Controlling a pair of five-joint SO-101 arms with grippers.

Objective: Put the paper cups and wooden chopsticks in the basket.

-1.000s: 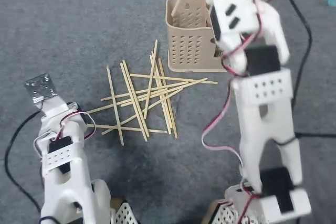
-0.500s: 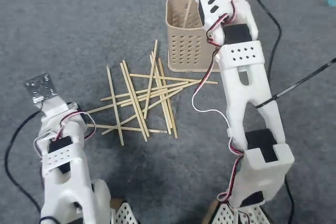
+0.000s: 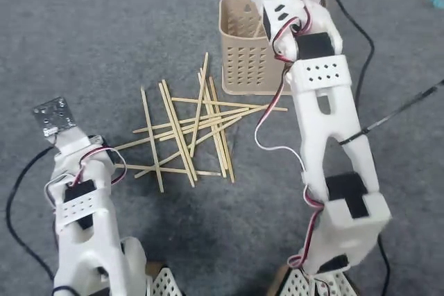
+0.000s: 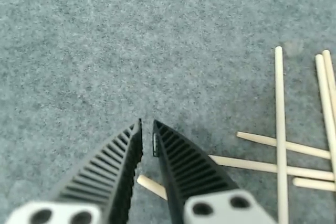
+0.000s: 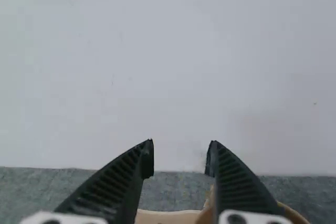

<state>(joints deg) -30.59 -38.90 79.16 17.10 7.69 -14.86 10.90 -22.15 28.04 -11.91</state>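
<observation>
Since the stick that I was holding high over the basket a second ago stood inside it half a second ago and no longer rises above the rim, I judge that one delivery is complete. My right claw is released, with its jaws spread and nothing between them. It hangs just above the rim of the basket, which stands at the far side of the grey mat. I cannot make out the dropped stick clearly inside, because my right arm covers part of the opening. The remaining chopsticks lie flat on the mat in a crossed pile, just in front of the basket and between my two arms. Most have their long axis running from the near side toward the basket. Several others lie across these, left to right, and one of them ends close to the foot of the basket. My left claw is clenched almost fully and grasps nothing. It hangs low over the mat at the left edge of the pile, with one stick end lying beneath it. Next step, in my judgement: the left claw collects another stick from the pile.
</observation>
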